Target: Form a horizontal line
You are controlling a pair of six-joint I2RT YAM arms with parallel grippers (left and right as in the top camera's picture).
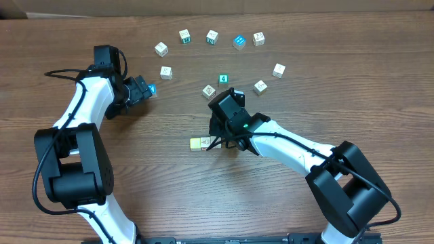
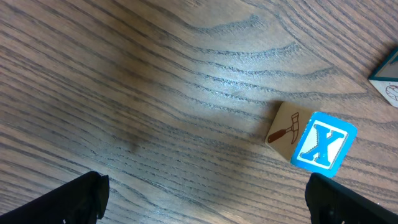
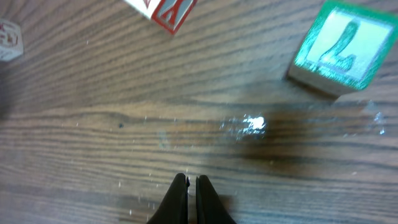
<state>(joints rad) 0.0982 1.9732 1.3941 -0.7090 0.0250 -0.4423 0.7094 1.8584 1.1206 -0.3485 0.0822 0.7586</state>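
Right gripper (image 3: 191,186): I'm seeing its jaws pinched together, holding nothing.
Left gripper (image 2: 205,196): gaping wide, empty.
Risk: I'm judging the right arm could be nudging the pale yellow wooden cube (image 1: 197,144) mid-table, skewing the line.

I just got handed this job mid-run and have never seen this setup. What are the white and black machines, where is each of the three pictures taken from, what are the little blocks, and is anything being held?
They are two robot arms at a wooden table. The wide picture looks down from above; the other two come from cameras on each wrist.

Small lettered cubes lie scattered in an arc, some blue or green-faced. One pale yellow cube lies apart near the middle.

The left gripper is open, with a blue X cube ahead of it. The right gripper is shut and empty, near a green-faced cube. Nothing is held.
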